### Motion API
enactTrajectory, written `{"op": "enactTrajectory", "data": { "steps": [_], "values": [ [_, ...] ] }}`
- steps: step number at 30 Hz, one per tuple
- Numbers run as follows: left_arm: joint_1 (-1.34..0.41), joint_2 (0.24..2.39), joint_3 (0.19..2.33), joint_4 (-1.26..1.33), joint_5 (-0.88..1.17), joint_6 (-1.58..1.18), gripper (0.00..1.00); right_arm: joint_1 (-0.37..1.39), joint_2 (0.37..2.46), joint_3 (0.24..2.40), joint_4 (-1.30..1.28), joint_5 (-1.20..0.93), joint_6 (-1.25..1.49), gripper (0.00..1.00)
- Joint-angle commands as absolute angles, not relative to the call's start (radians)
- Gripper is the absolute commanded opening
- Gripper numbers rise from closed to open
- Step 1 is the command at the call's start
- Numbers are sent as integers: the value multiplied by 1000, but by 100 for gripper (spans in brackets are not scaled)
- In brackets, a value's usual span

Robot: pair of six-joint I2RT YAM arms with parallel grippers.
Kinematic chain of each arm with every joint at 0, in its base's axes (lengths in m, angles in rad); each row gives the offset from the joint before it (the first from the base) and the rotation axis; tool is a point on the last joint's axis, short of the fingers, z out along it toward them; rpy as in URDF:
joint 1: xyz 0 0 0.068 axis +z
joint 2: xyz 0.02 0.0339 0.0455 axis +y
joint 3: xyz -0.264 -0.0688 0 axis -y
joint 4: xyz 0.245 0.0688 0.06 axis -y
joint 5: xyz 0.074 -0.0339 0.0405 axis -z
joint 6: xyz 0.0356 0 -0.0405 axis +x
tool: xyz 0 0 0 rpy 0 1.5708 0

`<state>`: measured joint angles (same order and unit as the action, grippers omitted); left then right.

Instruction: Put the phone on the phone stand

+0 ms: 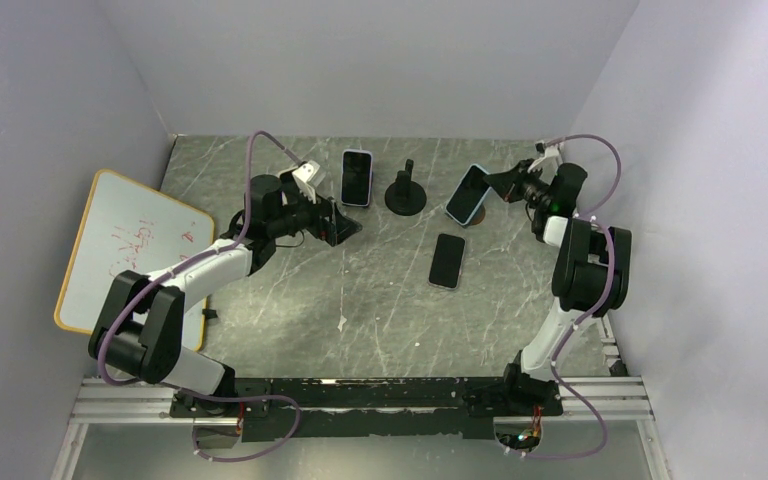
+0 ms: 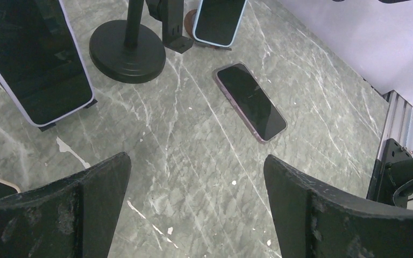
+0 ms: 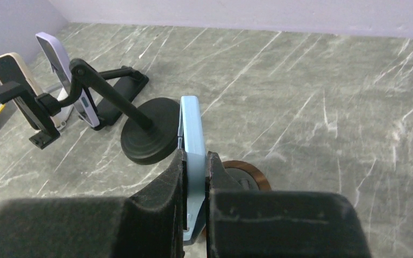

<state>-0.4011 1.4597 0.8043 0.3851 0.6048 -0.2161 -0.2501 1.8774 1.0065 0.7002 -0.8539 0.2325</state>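
Observation:
My right gripper [image 3: 195, 161] is shut on the edge of a light-blue phone [image 3: 192, 129], which it holds tilted on edge over a round brown phone stand [image 3: 253, 174]. Whether phone and stand touch, I cannot tell. From above, this phone [image 1: 468, 194] leans at the back right with the right gripper [image 1: 505, 185] to the right of it. The left wrist view shows the same phone [image 2: 219, 20] upright and facing the camera. My left gripper [image 2: 196, 166] is open over bare table, with nothing between its fingers. It hovers at mid left [image 1: 345, 228].
A dark phone [image 1: 447, 260] lies flat mid-table [image 2: 251, 101]. A black stand with a round base [image 1: 405, 190] stands at the back centre [image 3: 150, 129]. Left of it, a lilac phone [image 1: 357, 177] rests propped up. A whiteboard [image 1: 125, 250] leans at the left wall.

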Motion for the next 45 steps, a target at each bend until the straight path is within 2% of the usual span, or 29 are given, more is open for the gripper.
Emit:
{"op": "enactTrajectory", "data": {
  "steps": [1, 45],
  "values": [
    [-405, 1446, 828, 362, 618, -192, 97, -263, 1886, 973, 771, -846, 212, 0],
    [-405, 1456, 810, 374, 630, -201, 97, -279, 1849, 967, 744, -846, 222, 0]
  ]
}}
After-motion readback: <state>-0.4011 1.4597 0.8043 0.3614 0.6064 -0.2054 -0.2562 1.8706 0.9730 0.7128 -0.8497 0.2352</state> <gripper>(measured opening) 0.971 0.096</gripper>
